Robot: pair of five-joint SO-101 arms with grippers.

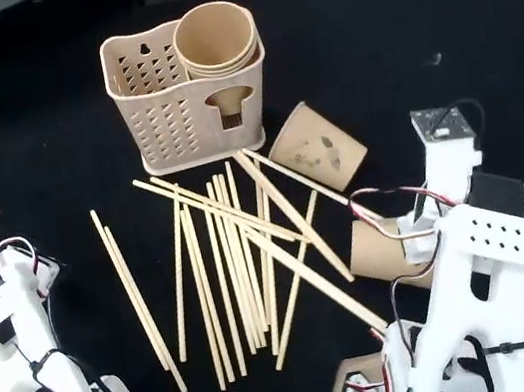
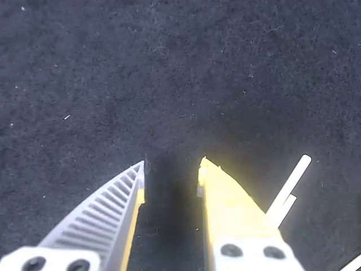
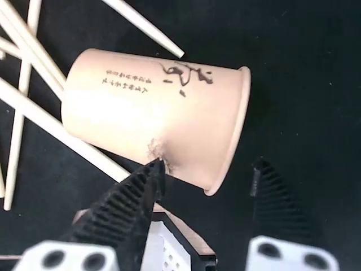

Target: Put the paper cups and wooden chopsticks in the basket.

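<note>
From the high view, one tan basket with little holes stood at the far side of the black table. A stack of paper cups sat mouth up in its right half. The rims were too close together to count. Two more cups lay on their sides on the table. The first cup lay near the basket's right corner, and its long side slanted toward the right arm. The second cup lay closer to that arm and was partly hidden under it. More than a dozen wooden chopsticks lay loose in front of the basket. Most pointed toward the basket, and a few slanted across the others. The left arm was at the near left corner.

In the left wrist view, the left gripper was over bare black cloth. Its two fingers were apart with nothing between them. Two chopstick ends lay just beside it.

In the right wrist view, the second cup was tan with dark print and a small rough mark on its side. Its bottom end lay among chopsticks, and its mouth pointed away from them. The right gripper was spread wide and held nothing. One finger touched the cup's side near the rim, and the other was past the rim.
</note>
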